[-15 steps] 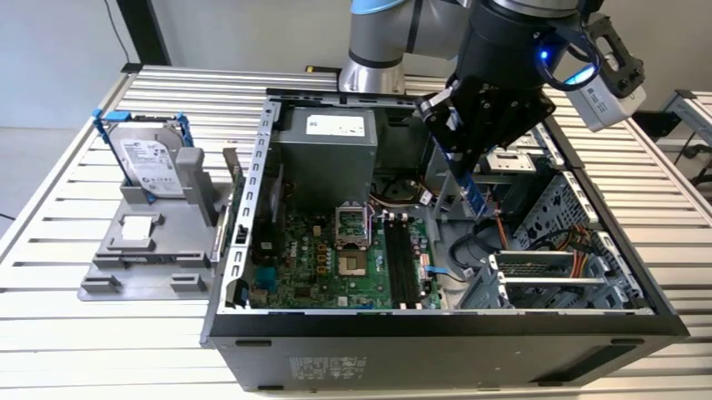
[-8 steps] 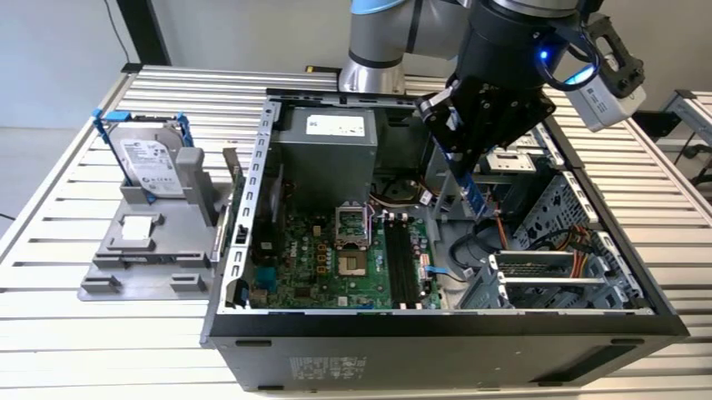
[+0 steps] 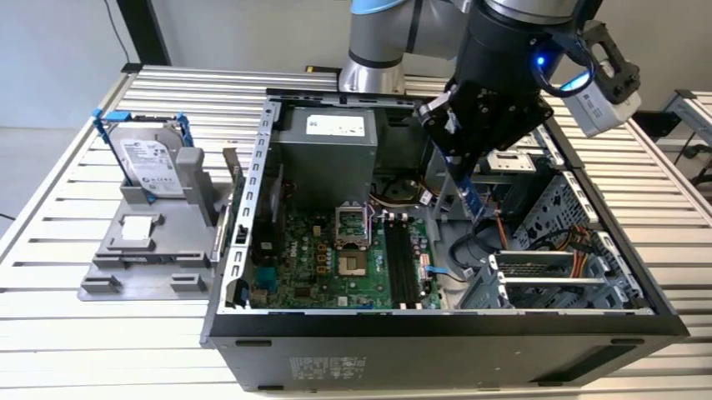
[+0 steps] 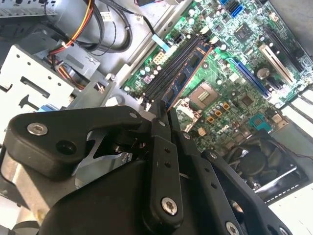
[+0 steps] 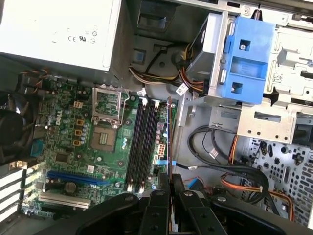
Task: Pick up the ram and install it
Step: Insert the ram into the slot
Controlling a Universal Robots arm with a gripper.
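Observation:
My gripper [image 3: 458,158] is inside the open computer case [image 3: 445,321], shut on the ram [image 3: 475,198], a thin blue stick that hangs down from the fingers. In the second wrist view the ram [image 4: 190,73] reaches out from the gripper [image 4: 164,110] over the motherboard [image 4: 230,88]. The first wrist view shows the ram [image 5: 169,132] edge-on ahead of the gripper [image 5: 169,178], just beside the black memory slots [image 5: 142,142]. In the exterior view those slots [image 3: 406,267] lie below the stick and toward the exterior view's left.
A silver hard drive with a blue frame [image 3: 150,162] stands on a grey holder outside the case at the exterior view's left. Inside are the power supply [image 3: 333,142], the processor socket [image 3: 353,225], a blue drive bracket [image 5: 247,58] and loose cables [image 5: 234,171].

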